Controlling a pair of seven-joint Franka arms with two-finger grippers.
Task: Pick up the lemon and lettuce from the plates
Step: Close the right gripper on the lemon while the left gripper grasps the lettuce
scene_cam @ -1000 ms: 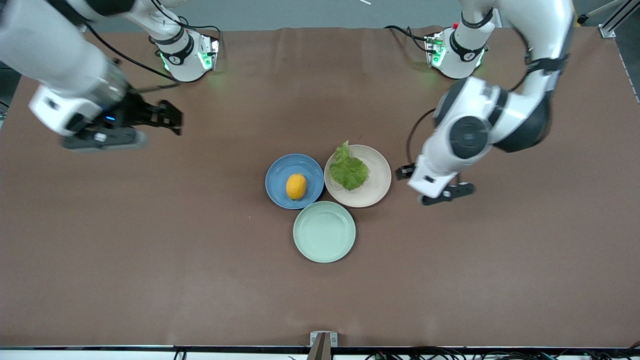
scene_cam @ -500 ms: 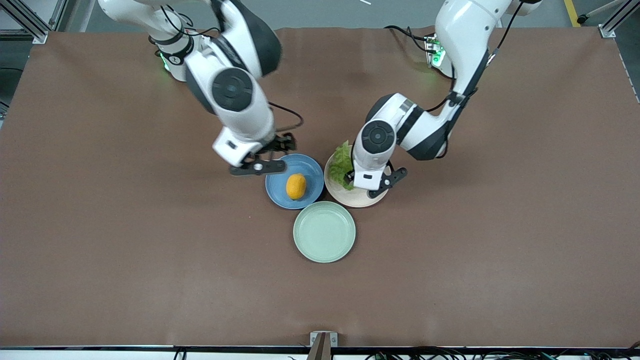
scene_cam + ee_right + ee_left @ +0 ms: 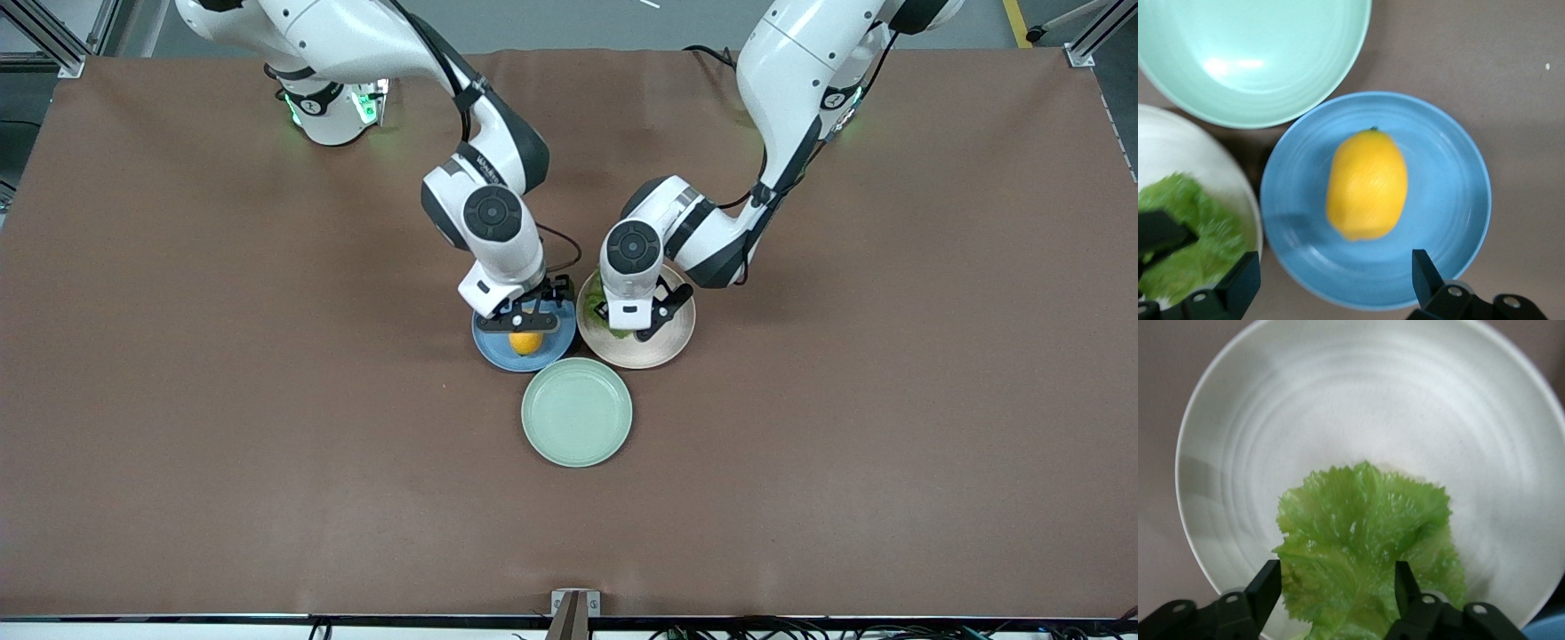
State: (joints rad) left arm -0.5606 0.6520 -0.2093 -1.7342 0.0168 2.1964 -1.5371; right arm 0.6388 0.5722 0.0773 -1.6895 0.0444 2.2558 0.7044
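Note:
The lemon [image 3: 526, 342] lies on the blue plate [image 3: 487, 348]. My right gripper [image 3: 531, 322] hangs open just over that plate. In the right wrist view the lemon [image 3: 1368, 183] sits on the blue plate [image 3: 1451, 200], ahead of the open gripper [image 3: 1335, 280] and not between its fingers. The lettuce [image 3: 593, 289] lies on the beige plate [image 3: 667, 348], mostly hidden under my left gripper [image 3: 636, 322]. In the left wrist view the open gripper [image 3: 1335, 587] straddles the lettuce [image 3: 1365, 533] on the beige plate [image 3: 1338, 400], with one finger [image 3: 1265, 590] on each side of the leaf.
An empty mint-green plate [image 3: 577, 412] touches both plates and lies nearer the front camera; it also shows in the right wrist view [image 3: 1251, 53]. The two grippers work close beside each other. Brown table [image 3: 267, 444] lies all around.
Both arms have swung in from the table's ends to the plates and come down. The right gripper is now over the lemon's plate, the left over the lettuce.

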